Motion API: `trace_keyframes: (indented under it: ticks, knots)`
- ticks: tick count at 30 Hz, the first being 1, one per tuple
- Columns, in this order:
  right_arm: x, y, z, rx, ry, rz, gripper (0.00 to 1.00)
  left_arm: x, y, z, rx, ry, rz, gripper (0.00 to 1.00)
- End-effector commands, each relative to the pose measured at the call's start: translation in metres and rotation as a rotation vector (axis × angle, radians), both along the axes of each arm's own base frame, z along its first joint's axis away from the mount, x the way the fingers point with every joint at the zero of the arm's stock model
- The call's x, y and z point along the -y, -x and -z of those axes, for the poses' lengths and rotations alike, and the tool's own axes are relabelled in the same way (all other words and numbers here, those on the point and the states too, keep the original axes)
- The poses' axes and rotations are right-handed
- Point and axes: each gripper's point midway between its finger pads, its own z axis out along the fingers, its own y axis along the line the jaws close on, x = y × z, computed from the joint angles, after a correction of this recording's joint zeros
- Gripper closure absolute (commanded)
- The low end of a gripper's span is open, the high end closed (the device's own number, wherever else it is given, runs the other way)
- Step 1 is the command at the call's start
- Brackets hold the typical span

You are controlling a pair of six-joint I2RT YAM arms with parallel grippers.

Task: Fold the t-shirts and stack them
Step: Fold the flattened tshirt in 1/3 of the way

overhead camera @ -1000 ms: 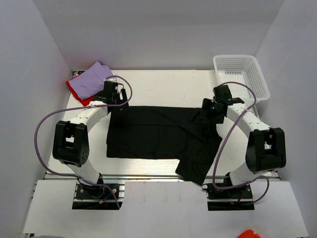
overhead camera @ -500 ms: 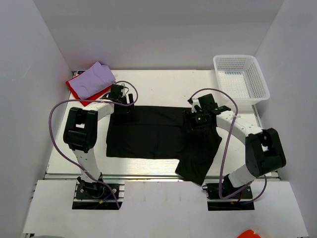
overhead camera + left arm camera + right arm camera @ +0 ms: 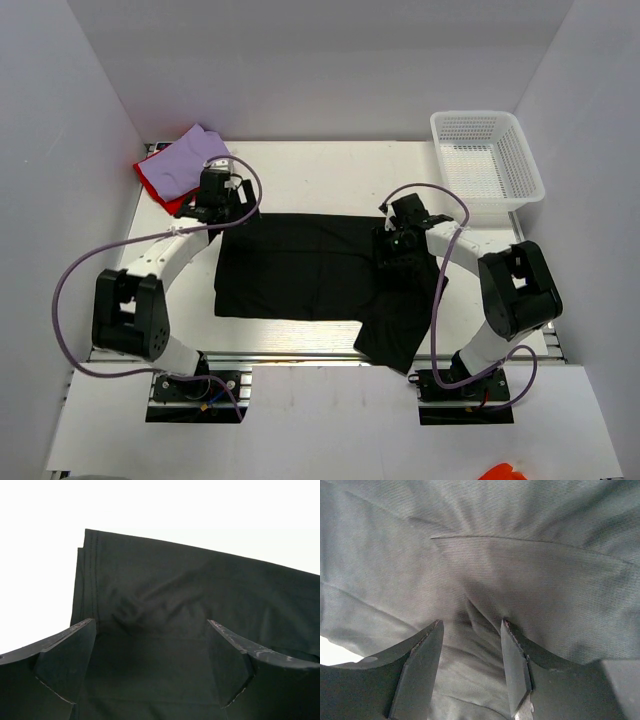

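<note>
— Where's the black t-shirt (image 3: pixel 320 275)?
— Spread mid-table, one end drooping over the near edge; the lavender t-shirt (image 3: pixel 185 160) lies on the red t-shirt (image 3: pixel 155 182) far left.
— The grippers?
— Left gripper (image 3: pixel 150 645) spread wide over its hem; right gripper (image 3: pixel 470 645) partly parted, fabric ridge between.

Spread at mid-table (image 3: pixel 310 170): largest t-shirt (image 3: pixel 300 268).
Left-behind it, two smaller t-shirts (image 3: pixel 180 165), one atop another; right-behind it, basket (image 3: pixel 487 155); over its far corners, left gripper (image 3: pixel 212 208) and right gripper (image 3: pixel 398 245).

Left arm (image 3: pixel 213 196) swung back toward lavender shirt (image 3: pixel 185 161); right wrist rotated.
</note>
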Motion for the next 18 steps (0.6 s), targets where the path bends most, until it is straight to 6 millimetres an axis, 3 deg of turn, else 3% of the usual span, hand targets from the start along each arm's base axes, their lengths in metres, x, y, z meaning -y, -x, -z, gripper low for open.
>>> trace_keyframes:
  ticks: [1,5,8,12,15,18]
  knots:
    - [0.0,-0.008,0.004,0.028,0.016,0.03,0.45,-0.003,0.016,-0.005,0.01,0.017,-0.019,0.0]
    - [0.001,-0.005,0.009,0.022,0.017,0.035,0.48,-0.007,0.028,-0.003,-0.011,0.006,-0.025,0.0]
    - [0.004,-0.009,0.01,0.037,0.031,0.065,0.58,-0.009,0.034,-0.004,-0.012,0.006,-0.025,0.0]
    - [0.0,-0.007,0.011,0.035,0.012,0.05,0.65,-0.012,0.041,-0.005,-0.011,-0.001,-0.032,0.0]
    - [0.0,-0.009,0.009,0.043,0.017,0.066,0.91,-0.016,0.045,-0.007,-0.005,-0.013,-0.046,0.0]
    - [-0.004,-0.012,-0.002,0.058,0.001,0.056,1.0,-0.017,0.047,-0.01,0.006,-0.011,-0.046,0.0]
